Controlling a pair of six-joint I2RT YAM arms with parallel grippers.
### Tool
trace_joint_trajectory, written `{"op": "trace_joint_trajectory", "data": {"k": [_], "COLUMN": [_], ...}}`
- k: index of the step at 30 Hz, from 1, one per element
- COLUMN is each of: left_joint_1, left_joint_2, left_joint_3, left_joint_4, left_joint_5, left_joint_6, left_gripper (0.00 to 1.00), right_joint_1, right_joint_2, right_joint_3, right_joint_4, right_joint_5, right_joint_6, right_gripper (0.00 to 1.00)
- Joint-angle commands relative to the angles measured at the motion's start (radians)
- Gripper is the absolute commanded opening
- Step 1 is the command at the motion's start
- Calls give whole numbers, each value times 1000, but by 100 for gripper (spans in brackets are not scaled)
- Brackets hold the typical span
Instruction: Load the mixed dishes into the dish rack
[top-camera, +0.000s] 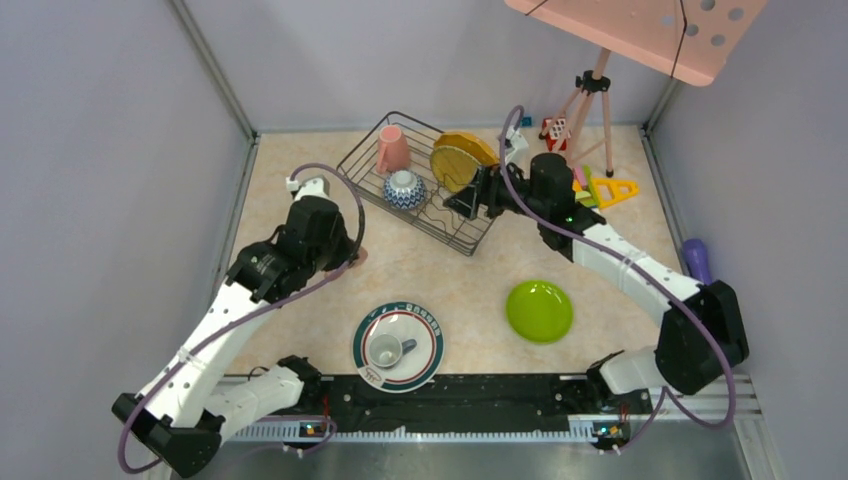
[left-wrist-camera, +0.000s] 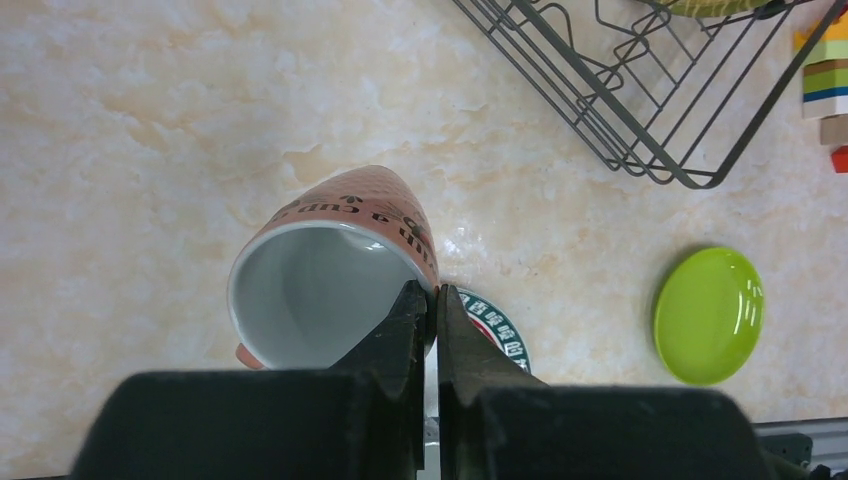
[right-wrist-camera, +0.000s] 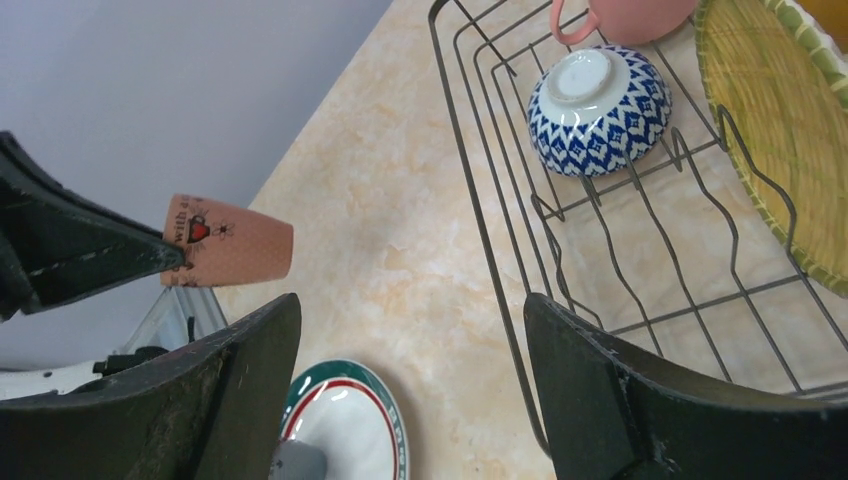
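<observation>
The pink mug (left-wrist-camera: 330, 270) hangs above the table with its mouth toward the wrist. The left gripper (left-wrist-camera: 432, 300) is pinched tight on its rim, one finger inside and one outside. Ahead and to the right of this gripper stands the dish rack (right-wrist-camera: 650, 260). It holds a second pink mug (top-camera: 393, 150) upside down, a blue-white patterned bowl (right-wrist-camera: 598, 110) also upside down, and an olive-yellow plate (top-camera: 455, 165) on edge in the dividers. The right gripper (right-wrist-camera: 410, 380) hovers at the rack's near edge, jaws spread wide with nothing between them. Below and behind both grippers, a green-rimmed white plate (top-camera: 425, 350) carries a small white cup (top-camera: 388, 349). A lime green plate (top-camera: 539, 310) lies beside it.
</observation>
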Motion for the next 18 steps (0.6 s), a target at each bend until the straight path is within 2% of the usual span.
{"op": "trace_joint_trajectory", "data": {"k": [1,5,11,15,18], "left_joint_1": [8,32,115,161,177], "left_joint_2": [38,65,167,250,315], "left_joint_3": [42,-30,-152,-183,-188], "left_joint_4": [53,91,209,259,284], "left_joint_5": [-57,-141,-45,-10,19], "left_joint_6": [24,15,-2,4,4], "left_gripper": [0,0,0,0,0], "right_joint_1": [-8,-7,-7,-2,46], "right_joint_2": [-120,-160,-226,-274,-280], "right_joint_3": [-33,-75,-141,-218,-260], "right_joint_4": [-67,-219,-429,-450,-435], "right_joint_5": [49,153,267,190,149], "right_joint_6": [-61,-27,36,74,103], "right_gripper": [81,81,82,81,79]}}
